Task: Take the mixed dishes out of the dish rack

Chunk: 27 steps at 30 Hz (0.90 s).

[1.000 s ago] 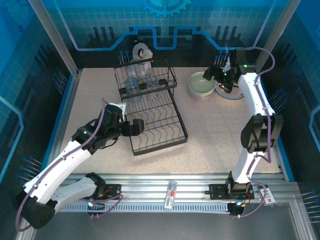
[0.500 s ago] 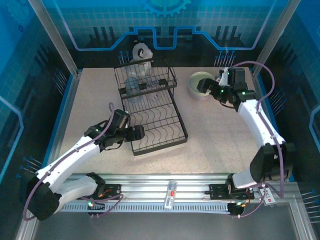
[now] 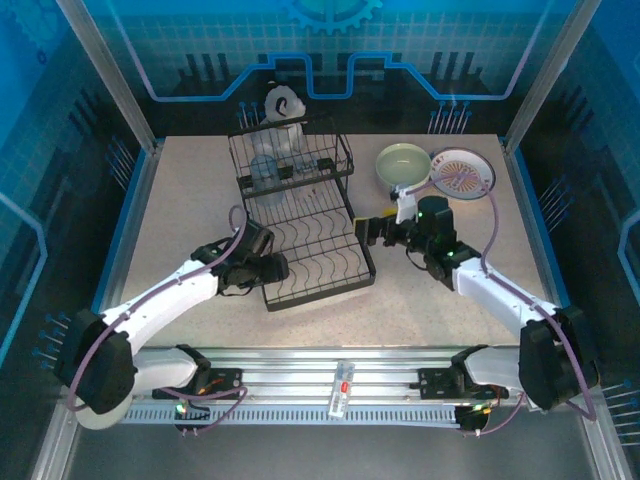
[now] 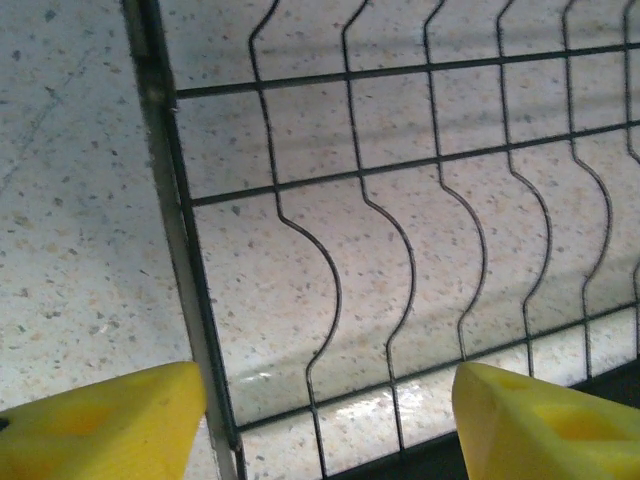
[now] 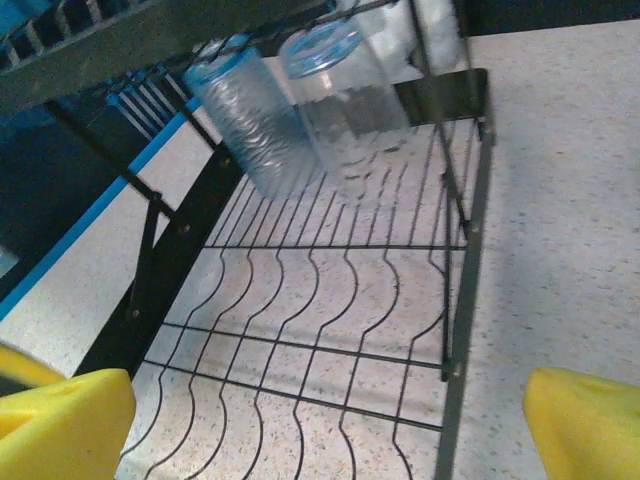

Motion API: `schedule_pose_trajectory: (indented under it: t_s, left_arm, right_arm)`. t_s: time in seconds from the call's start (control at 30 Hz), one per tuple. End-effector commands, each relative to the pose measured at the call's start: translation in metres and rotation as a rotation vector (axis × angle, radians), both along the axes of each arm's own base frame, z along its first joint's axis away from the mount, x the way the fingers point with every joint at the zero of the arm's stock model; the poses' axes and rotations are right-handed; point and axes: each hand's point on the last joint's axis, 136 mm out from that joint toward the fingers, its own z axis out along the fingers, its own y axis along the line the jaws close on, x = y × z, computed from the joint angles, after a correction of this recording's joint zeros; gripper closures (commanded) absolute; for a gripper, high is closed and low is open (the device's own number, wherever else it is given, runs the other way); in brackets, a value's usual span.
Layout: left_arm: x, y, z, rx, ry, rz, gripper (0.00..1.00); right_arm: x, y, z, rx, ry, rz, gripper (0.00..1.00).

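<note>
The black wire dish rack stands mid-table with nothing on its flat lower tray. Its raised basket tier at the back holds a clear ribbed tumbler. In the right wrist view two clear tumblers lean in that tier above the tray. My left gripper is open at the tray's near-left corner. Its yellow fingers straddle the rack's edge rail. My right gripper is open wide, raised beside the rack's right edge, facing the tray.
A pale green bowl and a white plate with an orange-patterned rim sit on the table at the back right. A grey-and-white dog figurine stands behind the rack. Bare tabletop lies left and right of the rack.
My right arm has swung from the bowl and plate at the back right down to the rack's right side. My left gripper came down at the rack's near-left corner and its jaws narrowed.
</note>
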Motion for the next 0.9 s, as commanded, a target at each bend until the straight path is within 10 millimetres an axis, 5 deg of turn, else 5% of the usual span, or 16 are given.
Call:
schedule_pose_trajectory:
  t_s: [0.0,0.27,0.87]
  left_arm:
    - [0.008,-0.002,-0.006,-0.016,0.009,0.034,0.38]
    - [0.001,0.006,-0.023,0.013,0.068,0.07,0.45]
    - [-0.013,0.015,-0.045,0.003,0.133,0.138,0.73]
  right_arm:
    - [0.006,0.017,0.032,0.05,-0.196,0.042,0.0]
    - [-0.007,0.058,0.011,0.095,-0.206,0.125,0.0]
    - [0.017,0.093,-0.034,0.163,-0.166,0.104,0.0]
